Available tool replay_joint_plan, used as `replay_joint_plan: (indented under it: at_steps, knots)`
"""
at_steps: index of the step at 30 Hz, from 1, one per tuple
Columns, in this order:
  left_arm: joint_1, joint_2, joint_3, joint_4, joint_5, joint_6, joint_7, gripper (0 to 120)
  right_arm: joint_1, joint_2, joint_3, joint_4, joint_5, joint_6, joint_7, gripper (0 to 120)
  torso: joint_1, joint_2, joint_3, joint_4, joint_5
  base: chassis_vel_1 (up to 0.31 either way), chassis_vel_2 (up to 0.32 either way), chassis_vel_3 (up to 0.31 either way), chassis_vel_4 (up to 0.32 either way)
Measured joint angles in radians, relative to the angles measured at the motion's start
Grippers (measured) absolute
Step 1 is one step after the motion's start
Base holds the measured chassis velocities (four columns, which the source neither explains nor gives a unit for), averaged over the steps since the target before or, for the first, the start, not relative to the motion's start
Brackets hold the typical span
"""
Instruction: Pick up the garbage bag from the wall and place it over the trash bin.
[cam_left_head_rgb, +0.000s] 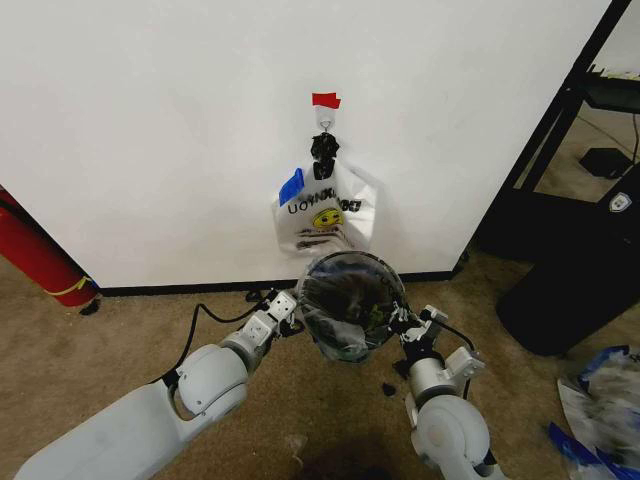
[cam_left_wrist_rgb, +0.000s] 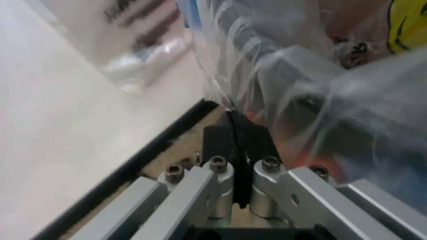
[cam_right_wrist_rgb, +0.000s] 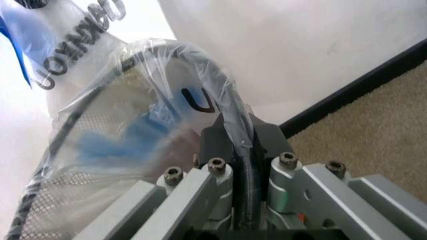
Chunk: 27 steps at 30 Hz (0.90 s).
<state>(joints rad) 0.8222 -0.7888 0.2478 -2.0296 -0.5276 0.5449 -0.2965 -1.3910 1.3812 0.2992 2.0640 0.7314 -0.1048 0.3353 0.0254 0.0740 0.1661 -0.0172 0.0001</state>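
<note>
The black trash bin (cam_left_head_rgb: 350, 292) stands on the carpet just before the white wall (cam_left_head_rgb: 150, 120). The clear garbage bag (cam_left_head_rgb: 345, 325) is stretched over its rim. My left gripper (cam_left_head_rgb: 288, 308) is at the bin's left side and my right gripper (cam_left_head_rgb: 406, 320) at its right side. In the left wrist view the left gripper (cam_left_wrist_rgb: 239, 150) is shut on the garbage bag's film (cam_left_wrist_rgb: 300, 75). In the right wrist view the right gripper (cam_right_wrist_rgb: 237, 137) is shut on the film-covered bin rim (cam_right_wrist_rgb: 200, 65), with the garbage bag (cam_right_wrist_rgb: 133, 100) draped over it.
A white smiley-face shopping bag (cam_left_head_rgb: 325, 215) hangs from the hook (cam_left_head_rgb: 325, 122) under red tape (cam_left_head_rgb: 326, 100). A red cylinder (cam_left_head_rgb: 35, 255) leans at far left. Black furniture (cam_left_head_rgb: 580, 270) stands at right, and loose plastic (cam_left_head_rgb: 600, 410) lies on the carpet there.
</note>
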Motion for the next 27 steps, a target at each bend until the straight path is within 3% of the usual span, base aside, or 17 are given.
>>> replay_joint_plan:
  at_steps: [2, 5, 24, 27]
  knots:
    - [-0.005, -0.003, -0.001, 0.024, -0.039, -0.062, 0.015, 0, -0.001, 0.0, 0.0, 0.001, 0.002, 0.0, 0.0, 1, 0.0, 0.0, 0.0, -0.0001, -0.0001, 0.0, 0.0, 0.0, 0.0]
    - [-0.006, -0.004, -0.002, 0.028, -0.078, -0.094, 0.017, 0, -0.003, 0.001, 0.0, 0.001, 0.003, 0.0, -0.002, 1, 0.0, 0.0, 0.0, 0.0001, 0.0, 0.0, 0.0, 0.0, 0.0]
    - [0.105, 0.062, -0.222, -0.101, -0.104, -0.073, 0.05, 66, 0.018, -0.004, 0.024, -0.026, 0.102, -0.012, 0.035, 1, 0.0, 0.0, 0.0, 0.0, -0.0001, 0.0, 0.0, 0.0, 0.0]
    - [0.148, 0.056, -0.278, -0.113, -0.115, -0.109, 0.027, 79, 0.021, -0.003, 0.028, -0.028, 0.131, -0.02, 0.04, 1, 0.0, 0.0, 0.0, -0.0002, -0.0002, 0.0, 0.0, 0.0, 0.0]
